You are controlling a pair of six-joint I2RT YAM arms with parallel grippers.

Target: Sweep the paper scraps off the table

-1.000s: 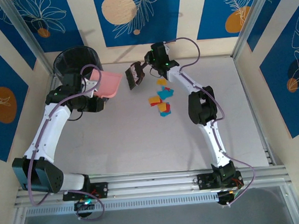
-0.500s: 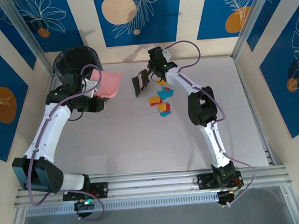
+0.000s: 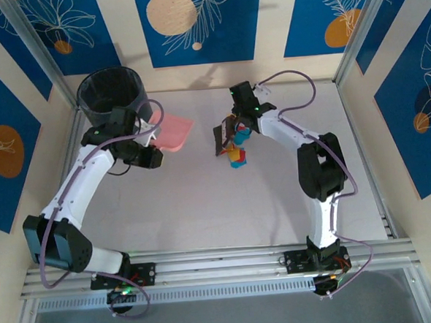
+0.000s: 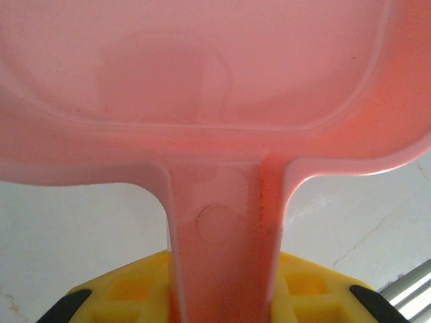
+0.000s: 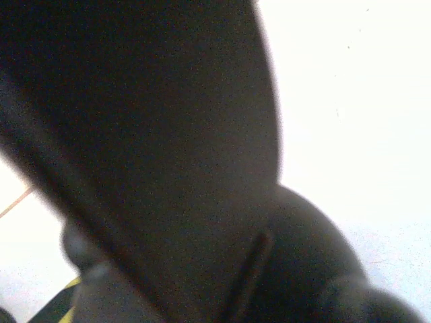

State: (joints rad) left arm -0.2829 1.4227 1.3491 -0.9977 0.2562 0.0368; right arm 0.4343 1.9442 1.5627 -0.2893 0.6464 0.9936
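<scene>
Near counter middle, clamps brush in right tool, just beside paper scraps at its four o'clock; pinches dustpan by the handle in left tool. Gathering step; next needs scraps swept toward nine o'clock, into dustpan.

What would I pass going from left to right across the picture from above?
Black bin → pink dustpan → brush → paper scraps → right arm's black elbow.
</scene>
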